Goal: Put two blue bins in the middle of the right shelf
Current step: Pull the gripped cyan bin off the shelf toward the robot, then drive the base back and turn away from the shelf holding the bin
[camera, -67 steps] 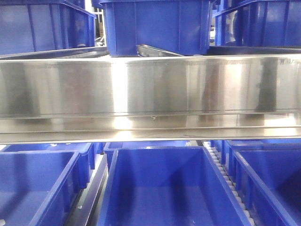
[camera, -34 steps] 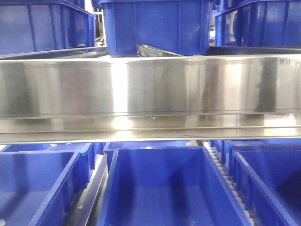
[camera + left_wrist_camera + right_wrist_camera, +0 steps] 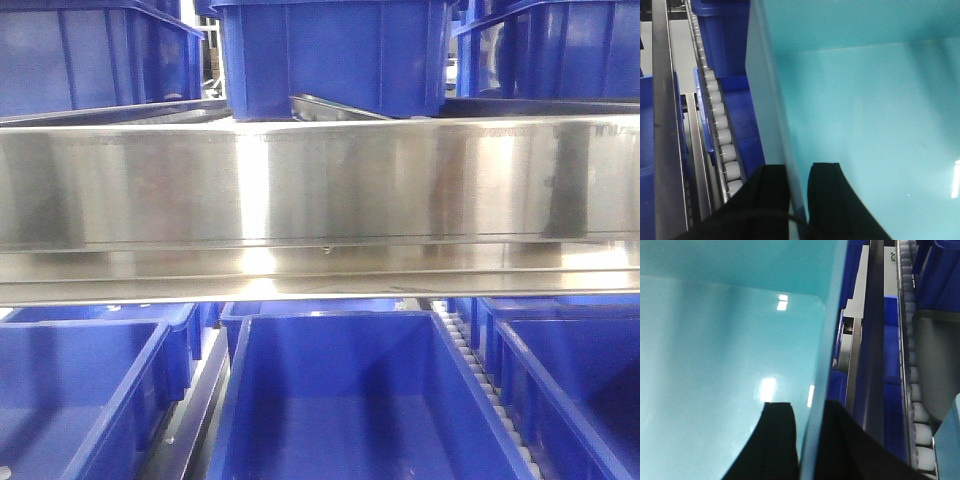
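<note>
A pale light-blue bin (image 3: 865, 100) fills the left wrist view. My left gripper (image 3: 799, 169) is shut on its left side wall, with one black finger (image 3: 826, 200) inside the bin and the other outside. The right wrist view shows a pale light-blue bin (image 3: 715, 340) as well. There my right gripper (image 3: 806, 405) is shut on the right side wall, again with one finger (image 3: 777, 440) inside and one outside. The bin's inside looks bare. Neither gripper nor any pale bin appears in the front view.
A wide steel shelf beam (image 3: 320, 190) crosses the front view. Dark blue bins (image 3: 330, 55) stand on the level above and open dark blue bins (image 3: 340, 400) below. Roller tracks (image 3: 720, 140) (image 3: 912, 365) and dark blue bins (image 3: 722, 35) flank the held bin.
Only the reflections on the steel beam shift a little. The dark blue bins and the beam keep their places.
</note>
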Robot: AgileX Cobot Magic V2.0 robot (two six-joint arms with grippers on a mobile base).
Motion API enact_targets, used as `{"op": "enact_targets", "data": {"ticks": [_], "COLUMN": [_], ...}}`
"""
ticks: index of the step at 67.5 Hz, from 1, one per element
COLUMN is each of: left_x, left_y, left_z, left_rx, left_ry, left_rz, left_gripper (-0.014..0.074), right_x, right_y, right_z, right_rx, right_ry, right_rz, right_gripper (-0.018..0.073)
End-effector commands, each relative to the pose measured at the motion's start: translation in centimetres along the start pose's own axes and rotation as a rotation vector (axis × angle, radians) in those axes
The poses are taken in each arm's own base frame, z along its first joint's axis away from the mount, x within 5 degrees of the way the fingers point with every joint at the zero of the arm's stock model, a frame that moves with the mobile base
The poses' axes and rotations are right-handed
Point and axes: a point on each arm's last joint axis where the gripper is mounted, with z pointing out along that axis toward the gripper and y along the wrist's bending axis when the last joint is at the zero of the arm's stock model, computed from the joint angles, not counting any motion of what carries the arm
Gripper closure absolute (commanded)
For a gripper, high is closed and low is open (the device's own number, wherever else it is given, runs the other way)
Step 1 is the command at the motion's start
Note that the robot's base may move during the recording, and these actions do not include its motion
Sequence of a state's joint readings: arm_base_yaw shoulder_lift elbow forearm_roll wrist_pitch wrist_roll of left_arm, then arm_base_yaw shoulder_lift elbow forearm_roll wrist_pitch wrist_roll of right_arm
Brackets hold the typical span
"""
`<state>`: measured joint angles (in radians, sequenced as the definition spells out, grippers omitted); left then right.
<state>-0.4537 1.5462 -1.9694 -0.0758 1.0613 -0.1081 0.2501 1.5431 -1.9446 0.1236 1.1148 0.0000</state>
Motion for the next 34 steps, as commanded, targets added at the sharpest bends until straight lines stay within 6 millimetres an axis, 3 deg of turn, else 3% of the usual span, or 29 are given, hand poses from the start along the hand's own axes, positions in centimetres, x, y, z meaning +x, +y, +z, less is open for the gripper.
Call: {"op": "enact_targets", "data": {"ticks": [1, 34], "left_x": [-0.73, -0.73], "left_y": [-0.2, -0.2], "left_z": [-1.19, -1.19], "left_rx": [0.01, 0.01], "left_ry": [-0.071, -0.071], "left_rz": [0.02, 0.02], "left_gripper": [0.0707, 0.0707], "right_x": [-0.43, -0.46], "right_y": [-0.44, -0.44], "right_z": [-0.8, -0.8], "right_rx": [0.036, 0.036], "right_ry": [-0.047, -0.05], "right_rz": [-0.028, -0.028], "right_gripper": [0.0712, 0.0712]}}
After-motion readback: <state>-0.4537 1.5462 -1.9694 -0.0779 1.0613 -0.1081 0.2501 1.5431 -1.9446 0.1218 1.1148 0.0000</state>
